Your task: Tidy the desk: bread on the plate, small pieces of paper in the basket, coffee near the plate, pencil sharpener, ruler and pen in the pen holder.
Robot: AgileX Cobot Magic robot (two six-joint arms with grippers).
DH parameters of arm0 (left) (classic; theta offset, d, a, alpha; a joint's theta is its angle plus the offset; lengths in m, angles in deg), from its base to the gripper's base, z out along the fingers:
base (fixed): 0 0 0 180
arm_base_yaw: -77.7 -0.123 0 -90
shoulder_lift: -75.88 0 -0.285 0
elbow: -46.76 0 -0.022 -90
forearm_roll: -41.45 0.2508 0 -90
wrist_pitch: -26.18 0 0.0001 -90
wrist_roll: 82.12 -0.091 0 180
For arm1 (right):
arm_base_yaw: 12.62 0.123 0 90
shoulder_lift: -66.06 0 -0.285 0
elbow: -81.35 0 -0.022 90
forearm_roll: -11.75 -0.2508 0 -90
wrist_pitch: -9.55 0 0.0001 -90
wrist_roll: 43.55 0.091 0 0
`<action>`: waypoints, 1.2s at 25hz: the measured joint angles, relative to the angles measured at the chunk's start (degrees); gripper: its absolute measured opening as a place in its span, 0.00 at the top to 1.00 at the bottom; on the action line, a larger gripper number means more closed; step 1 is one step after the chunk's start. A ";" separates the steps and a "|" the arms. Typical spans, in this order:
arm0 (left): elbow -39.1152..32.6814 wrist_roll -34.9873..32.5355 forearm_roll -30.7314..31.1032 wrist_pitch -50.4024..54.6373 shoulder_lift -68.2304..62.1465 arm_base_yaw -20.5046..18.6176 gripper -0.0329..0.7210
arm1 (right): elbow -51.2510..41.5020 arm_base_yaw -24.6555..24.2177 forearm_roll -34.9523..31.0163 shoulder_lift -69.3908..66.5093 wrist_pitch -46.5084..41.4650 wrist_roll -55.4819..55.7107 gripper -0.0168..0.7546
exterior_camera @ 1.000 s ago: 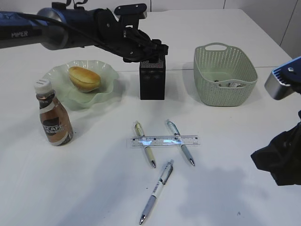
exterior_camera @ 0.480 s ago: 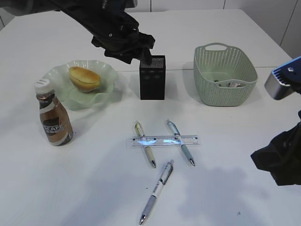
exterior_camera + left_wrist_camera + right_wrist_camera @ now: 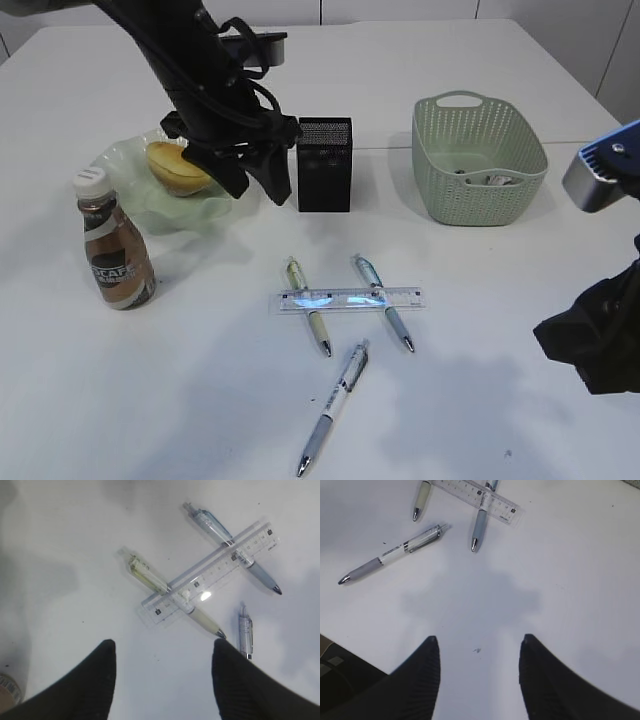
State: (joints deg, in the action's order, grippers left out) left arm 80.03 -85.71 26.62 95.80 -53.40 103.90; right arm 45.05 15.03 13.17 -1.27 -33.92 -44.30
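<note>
Exterior, left gripper [image 3: 256, 182]: fingers spread and empty, hanging between the bread [image 3: 179, 166] on the wavy green plate [image 3: 120, 158] and the black mesh pen holder [image 3: 324, 165].
Exterior, ruler [image 3: 347, 298]: clear plastic, lying across 2 pens, well below the claw; a 3rd pen [image 3: 334, 405] lies apart.
Exterior, others: coffee bottle [image 3: 114, 240] beside the plate; woven basket [image 3: 478, 158], contents probably paper scraps.
Left wrist: open fingers [image 3: 90, 677] frame bare table below the ruler [image 3: 210, 572].
Right wrist: right gripper [image 3: 479, 677] open, empty, pens above it.
</note>
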 joint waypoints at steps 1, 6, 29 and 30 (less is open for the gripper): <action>0.00 0.00 0.13 0.12 0.00 0.00 0.39 | 0.00 0.00 0.00 0.00 0.00 0.00 0.45; 0.00 -0.09 0.35 0.34 1.90 0.00 0.41 | 0.00 0.00 0.09 0.00 0.00 0.00 0.45; -21.01 -0.09 1.36 1.33 30.00 0.12 0.45 | 0.00 0.00 0.19 0.00 0.00 0.00 0.45; -22.76 -0.09 1.66 1.33 31.29 0.12 0.45 | 0.00 0.00 0.19 0.00 0.00 0.00 0.45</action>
State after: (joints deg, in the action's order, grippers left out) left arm 57.27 -85.79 28.28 97.12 -22.10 104.01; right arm 45.05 15.03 13.36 -1.27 -33.92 -44.30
